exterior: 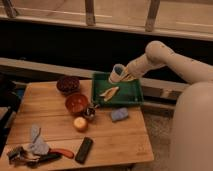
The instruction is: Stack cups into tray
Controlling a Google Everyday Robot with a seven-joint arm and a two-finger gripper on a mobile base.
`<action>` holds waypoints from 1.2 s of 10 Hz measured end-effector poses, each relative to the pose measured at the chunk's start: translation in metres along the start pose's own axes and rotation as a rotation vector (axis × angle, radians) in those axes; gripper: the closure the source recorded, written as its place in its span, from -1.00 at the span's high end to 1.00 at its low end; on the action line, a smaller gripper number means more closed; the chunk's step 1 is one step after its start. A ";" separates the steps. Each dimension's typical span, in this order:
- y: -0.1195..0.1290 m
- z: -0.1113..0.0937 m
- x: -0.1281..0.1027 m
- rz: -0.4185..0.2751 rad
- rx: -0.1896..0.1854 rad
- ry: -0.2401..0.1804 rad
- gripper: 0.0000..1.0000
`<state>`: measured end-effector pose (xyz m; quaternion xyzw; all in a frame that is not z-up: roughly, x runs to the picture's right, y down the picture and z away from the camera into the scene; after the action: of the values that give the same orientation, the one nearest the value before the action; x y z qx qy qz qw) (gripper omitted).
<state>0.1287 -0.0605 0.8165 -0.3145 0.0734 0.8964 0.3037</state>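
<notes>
A pale whitish cup [117, 73] with a light blue inside hangs tilted at the end of my arm, over the back left part of the green tray [131, 95]. My gripper [126, 75] reaches in from the right and is shut on this cup. The tray sits at the table's far right corner. A pale, flat, elongated thing [109, 93] lies in its left half. I see no other pale cup.
On the wooden table [110, 135] are a brown bowl [68, 84], an orange bowl [76, 102], a small dark container [90, 112], a blue-grey block [119, 114], a yellow ball [80, 123], a black bar [84, 149], a red-handled tool [62, 152] and a grey cloth [36, 142].
</notes>
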 end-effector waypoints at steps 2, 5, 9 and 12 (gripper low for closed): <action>-0.004 0.002 -0.004 0.000 0.077 -0.030 -1.00; -0.009 0.003 -0.009 0.004 0.295 -0.157 -1.00; -0.030 0.002 -0.019 0.040 0.360 -0.211 -1.00; -0.032 0.002 -0.020 0.047 0.360 -0.212 -1.00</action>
<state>0.1593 -0.0445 0.8320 -0.1573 0.2075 0.9036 0.3401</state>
